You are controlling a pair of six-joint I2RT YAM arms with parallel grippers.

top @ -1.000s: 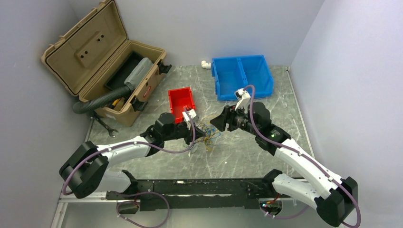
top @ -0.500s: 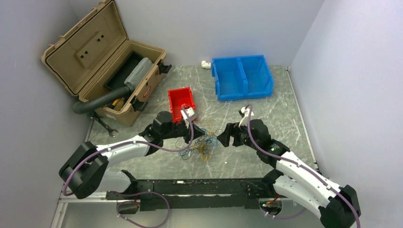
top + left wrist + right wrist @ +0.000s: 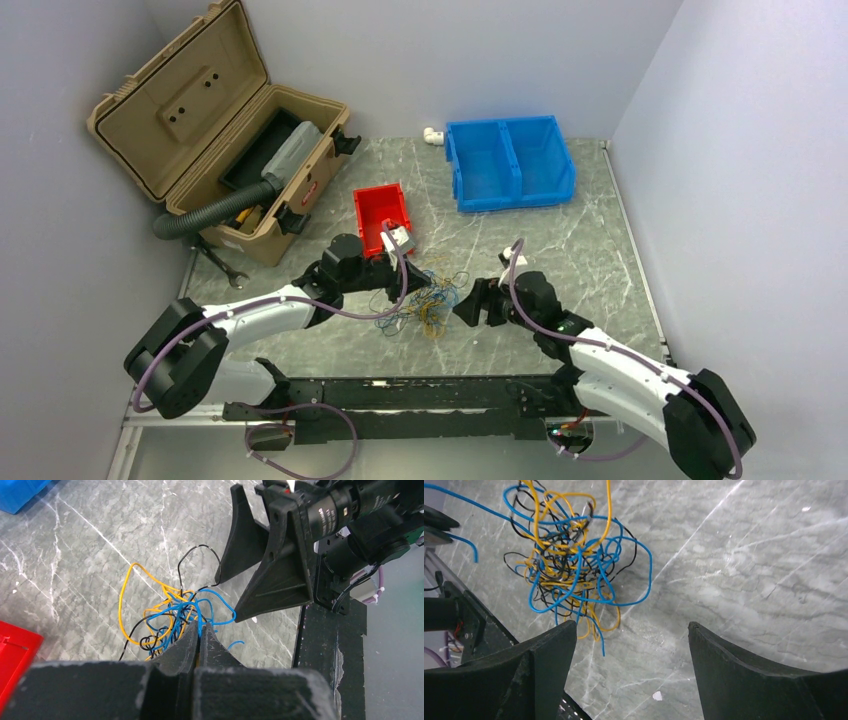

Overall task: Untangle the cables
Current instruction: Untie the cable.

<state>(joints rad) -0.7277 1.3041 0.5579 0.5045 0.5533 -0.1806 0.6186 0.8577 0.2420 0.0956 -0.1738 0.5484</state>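
Top view: the grey marble tabletop [image 3: 560, 230] is carrying an open tan toolbox [image 3: 200, 110] at upper left, a blue bin [image 3: 515, 203] at upper centre and a small red bin [image 3: 362, 218] just left of centre. None of them is playing a part in this step.

The cables [image 3: 428, 300] are hanging as one loose tangle from the left gripper at mid-frame, between the two arms.

Left gripper [image 3: 200, 627]: the fingers are pressing together, and blue strands are coming out right at the tips. I am reading that as a pinch on the near edge of the cables, acting as the anchor.

Right gripper [image 3: 631, 626]: the fingers are standing wide apart and holding nothing. They are hovering low over bare marble, with the tangle ahead in the upper left of the right wrist view, close but apart from the fingers.

Judgement: the step in hand is the right gripper picking its strand.

- The big blue loop [image 3: 644, 580] is bulging out of the tangle toward the open fingers, so it looks like the cleanest single strand to take.
- The yellow loop [image 3: 122, 600] and the black loop [image 3: 200, 547] are also standing free, the yellow one on the farther side, the black one close by the open fingers.
- Closing on one strand only, then drawing it slowly toward the right of the top view while the left holds, should be loosening it.
- Taking several strands at once risks tightening the knot or dragging the whole clump.
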